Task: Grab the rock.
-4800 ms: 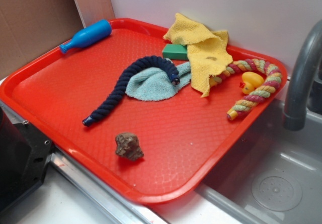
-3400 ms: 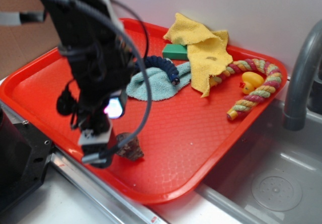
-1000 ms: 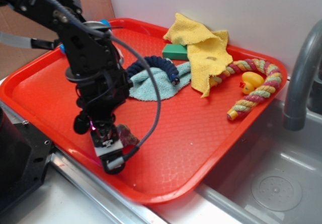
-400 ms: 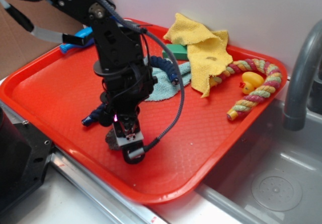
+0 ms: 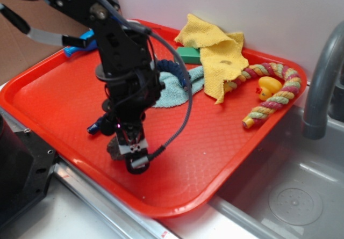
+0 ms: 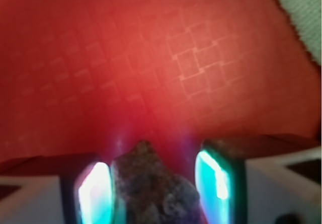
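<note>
Gripper (image 6: 153, 189) straddles the rock (image 6: 151, 186), both pads closed on the lumpy flanks before lifting off the tray (image 5: 215, 142).

Rock (image 5: 114, 146) mostly hidden, perhaps gripped.

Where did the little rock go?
The rock sits between the gripper fingers in the wrist view. In the exterior view it peeks out near the front edge of the red tray, under the arm.
</note>
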Robot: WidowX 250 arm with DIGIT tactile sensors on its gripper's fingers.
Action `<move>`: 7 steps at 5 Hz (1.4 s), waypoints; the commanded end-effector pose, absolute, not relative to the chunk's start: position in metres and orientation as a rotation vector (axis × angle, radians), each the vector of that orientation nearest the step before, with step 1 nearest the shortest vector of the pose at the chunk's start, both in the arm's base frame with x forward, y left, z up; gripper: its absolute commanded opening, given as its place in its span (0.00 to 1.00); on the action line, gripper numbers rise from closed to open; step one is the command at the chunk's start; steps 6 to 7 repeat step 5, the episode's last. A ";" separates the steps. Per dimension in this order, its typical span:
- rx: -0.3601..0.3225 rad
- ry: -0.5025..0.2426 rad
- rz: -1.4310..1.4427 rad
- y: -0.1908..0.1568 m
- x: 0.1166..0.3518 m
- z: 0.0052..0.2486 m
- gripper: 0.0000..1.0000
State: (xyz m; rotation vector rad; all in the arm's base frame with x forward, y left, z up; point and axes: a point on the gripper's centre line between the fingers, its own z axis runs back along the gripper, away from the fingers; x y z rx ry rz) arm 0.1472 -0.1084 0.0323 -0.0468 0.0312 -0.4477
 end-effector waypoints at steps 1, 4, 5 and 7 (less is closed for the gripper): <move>-0.026 0.114 -0.224 -0.089 0.143 0.120 0.00; 0.074 -0.006 0.266 0.008 0.085 0.224 0.00; 0.115 -0.059 0.148 0.007 0.102 0.226 0.00; 0.115 -0.059 0.148 0.007 0.102 0.226 0.00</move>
